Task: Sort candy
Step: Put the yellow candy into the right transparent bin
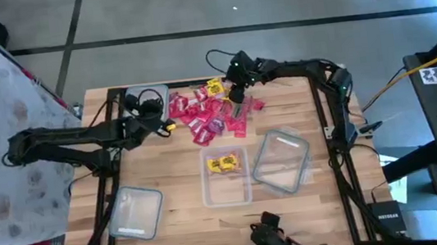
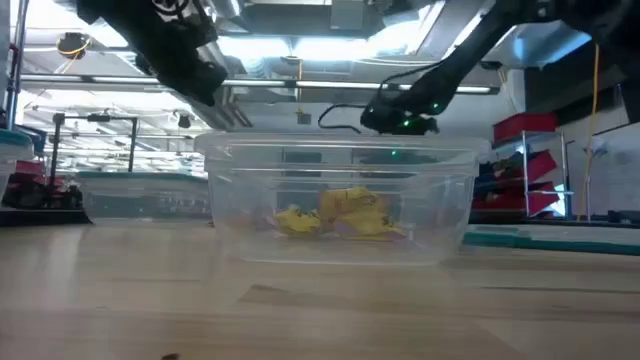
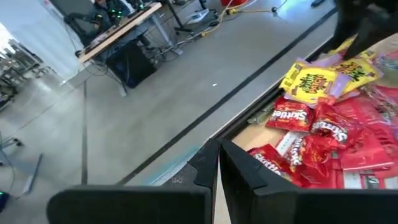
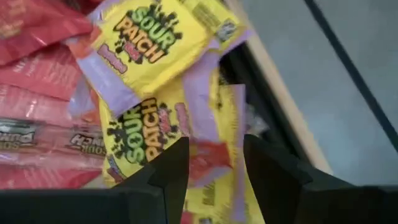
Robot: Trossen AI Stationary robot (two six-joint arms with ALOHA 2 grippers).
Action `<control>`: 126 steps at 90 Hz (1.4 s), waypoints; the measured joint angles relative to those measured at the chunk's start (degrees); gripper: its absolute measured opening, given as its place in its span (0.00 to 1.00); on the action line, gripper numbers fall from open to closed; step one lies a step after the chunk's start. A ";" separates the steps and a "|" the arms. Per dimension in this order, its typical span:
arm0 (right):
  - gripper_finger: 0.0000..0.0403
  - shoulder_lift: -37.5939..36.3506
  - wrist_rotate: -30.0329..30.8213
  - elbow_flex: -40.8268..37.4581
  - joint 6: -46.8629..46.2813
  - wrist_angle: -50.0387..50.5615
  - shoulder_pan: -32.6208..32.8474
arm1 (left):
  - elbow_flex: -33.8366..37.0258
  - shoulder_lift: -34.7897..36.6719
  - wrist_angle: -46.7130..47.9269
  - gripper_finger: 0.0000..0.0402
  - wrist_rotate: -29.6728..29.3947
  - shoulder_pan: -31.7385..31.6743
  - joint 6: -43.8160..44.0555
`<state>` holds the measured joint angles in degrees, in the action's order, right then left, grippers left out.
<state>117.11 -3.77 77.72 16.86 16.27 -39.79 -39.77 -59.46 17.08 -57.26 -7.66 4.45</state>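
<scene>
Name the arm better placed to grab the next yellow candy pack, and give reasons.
Right. The right gripper hangs open directly over the yellow packs at the pile's far edge. The left gripper is shut, beside the red packs.

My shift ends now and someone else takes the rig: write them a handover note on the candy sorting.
Right gripper: open, poised over the yellow packs at the far edge of the candy pile.
Left gripper: shut, empty, beside the pile's left side.
Done: a few yellow packs lie in the middle tub.
Left: the pile of mostly red packs on the table's far side is unsorted; the right tub and the near-left tub look empty.
</scene>
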 joint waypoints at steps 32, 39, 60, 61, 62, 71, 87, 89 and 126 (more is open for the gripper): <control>0.03 1.00 1.47 0.78 2.52 5.19 1.58 | 0.00 0.00 1.12 0.00 10.16 0.15 4.20; 0.02 -0.10 3.61 0.73 2.54 6.43 2.68 | 0.00 0.00 1.48 0.00 10.33 0.19 4.98; 0.00 -9.83 7.25 0.71 3.20 13.43 9.41 | 0.02 0.00 2.10 0.00 10.65 0.85 5.86; 0.00 -10.30 7.24 0.71 3.25 13.80 9.83 | 0.02 0.00 2.08 0.00 10.65 0.85 5.86; 0.00 -10.78 7.19 0.71 3.30 14.12 10.28 | 0.02 0.00 2.07 0.00 10.64 0.85 5.84; 0.00 -15.19 2.77 0.72 2.70 16.65 13.90 | 0.02 0.00 1.99 0.00 10.62 0.85 5.35; 0.00 -17.73 -19.45 0.72 0.00 17.45 20.72 | 0.02 0.00 1.97 0.00 10.62 0.90 5.36; 0.00 -17.66 -21.76 0.69 0.05 17.21 21.77 | 0.02 0.00 1.83 0.00 10.61 0.90 5.24; 0.00 -8.70 -15.06 -0.25 -12.11 7.45 34.76 | 0.02 0.00 -0.40 0.00 10.59 0.87 2.40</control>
<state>108.41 -18.82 77.47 4.75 23.73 -5.03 -39.75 -59.46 16.68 -46.67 -6.79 6.85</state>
